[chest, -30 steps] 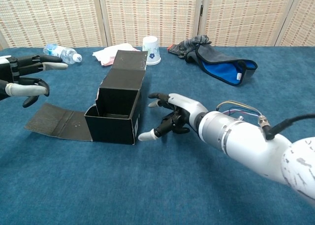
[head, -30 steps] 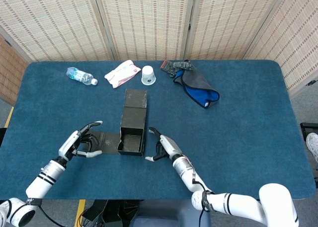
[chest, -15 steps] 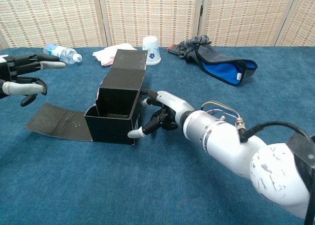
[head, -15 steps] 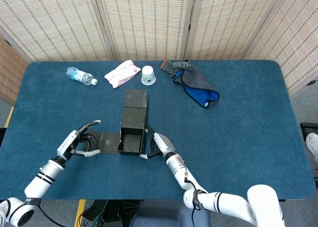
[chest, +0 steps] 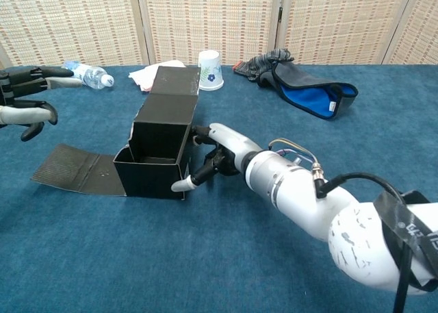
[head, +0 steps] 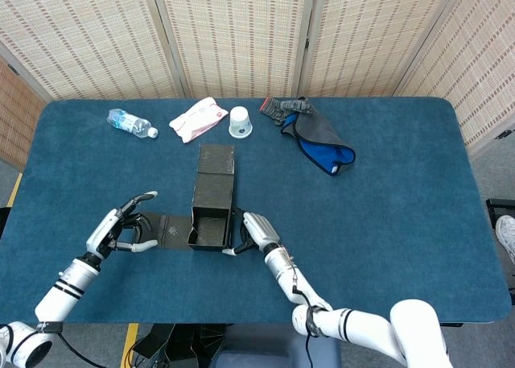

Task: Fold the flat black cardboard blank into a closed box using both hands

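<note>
The black cardboard box [head: 211, 217] stands partly formed on the blue tabletop [head: 386, 223], its top open, with one flap [head: 216, 159] lying flat on its far side and another flap [head: 165, 229] spread on the cloth to its left. The right hand [head: 248, 231] sits against the box's right wall, fingers [chest: 183, 184] spread and touching the cardboard near the front corner, gripping nothing. The left hand [head: 121, 227] hangs well above the outer end of the left flap, fingers apart and curved, holding nothing; it does not touch the flap. Beyond the box, toward the far edge, a white paper cup [head: 240, 121] stands upside down, with a pink-and-white packet [head: 197, 119] just left of it and a plastic water bottle [head: 131, 124] lying further left. To the right of the cup lies a grey and blue cloth [head: 319, 139] in a crumpled heap.
</note>
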Controlling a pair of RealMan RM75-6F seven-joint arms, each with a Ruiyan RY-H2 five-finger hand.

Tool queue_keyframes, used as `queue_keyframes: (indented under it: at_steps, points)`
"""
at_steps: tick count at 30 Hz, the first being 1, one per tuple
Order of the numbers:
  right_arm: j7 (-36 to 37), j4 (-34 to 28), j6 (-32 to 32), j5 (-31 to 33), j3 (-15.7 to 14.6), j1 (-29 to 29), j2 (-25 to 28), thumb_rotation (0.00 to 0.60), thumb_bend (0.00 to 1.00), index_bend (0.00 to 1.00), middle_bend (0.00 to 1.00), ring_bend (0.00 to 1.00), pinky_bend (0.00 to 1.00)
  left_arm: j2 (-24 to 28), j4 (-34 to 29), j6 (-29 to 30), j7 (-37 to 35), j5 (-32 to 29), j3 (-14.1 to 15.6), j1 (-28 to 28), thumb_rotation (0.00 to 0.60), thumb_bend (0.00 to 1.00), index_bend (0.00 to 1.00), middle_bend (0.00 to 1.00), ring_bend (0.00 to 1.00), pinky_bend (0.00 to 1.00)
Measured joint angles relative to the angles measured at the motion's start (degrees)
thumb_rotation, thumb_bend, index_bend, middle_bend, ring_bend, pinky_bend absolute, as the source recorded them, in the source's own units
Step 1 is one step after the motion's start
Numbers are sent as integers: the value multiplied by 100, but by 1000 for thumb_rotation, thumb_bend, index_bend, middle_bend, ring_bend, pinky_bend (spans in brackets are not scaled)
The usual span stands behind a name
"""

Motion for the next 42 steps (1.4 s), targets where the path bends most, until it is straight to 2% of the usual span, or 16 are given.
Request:
queue_keyframes:
  at_steps: [7,14,18,23,29,35,42]
  points:
    - [432,-497,79,-229,71,-211,437,600,293,365,384,717,1000,89,-81,157,160,-141,-90,123,600,91,161,126,495,695]
    - [1365,-1485,12,-405,97,-710,1339,600,297,393,388,717,1000,67,-72,356,768,-492,-276,299,600,91,149,126,494,694]
    - [1999,-1958,-93,-516,76,-1005,1806,600,306,393,390,717,1000,-40,-5,566,1320,-779,-445,455,600,92,107,108,495,694]
    - [2975,-2361,-324,-672,89,-1287,2259,600,316,393,390,719,1000,-238,217,821,2021,-1033,-635,617,600,91,3,4,492,694]
    - [4302,-2547,-790,-991,112,-1463,2581,600,317,393,397,724,1000,-558,441,878,2755,-1119,-704,685,600,91,0,0,491,694]
    - [5384,-2450,-1164,-1622,34,-1452,2604,600,317,397,402,725,1000,-910,418,893,3103,-991,-803,579,600,91,0,0,489,694]
    - [5884,-2136,-1170,-2052,-153,-1279,2388,600,322,398,402,728,1000,-1189,300,916,3092,-806,-931,417,600,91,0,0,489,694]
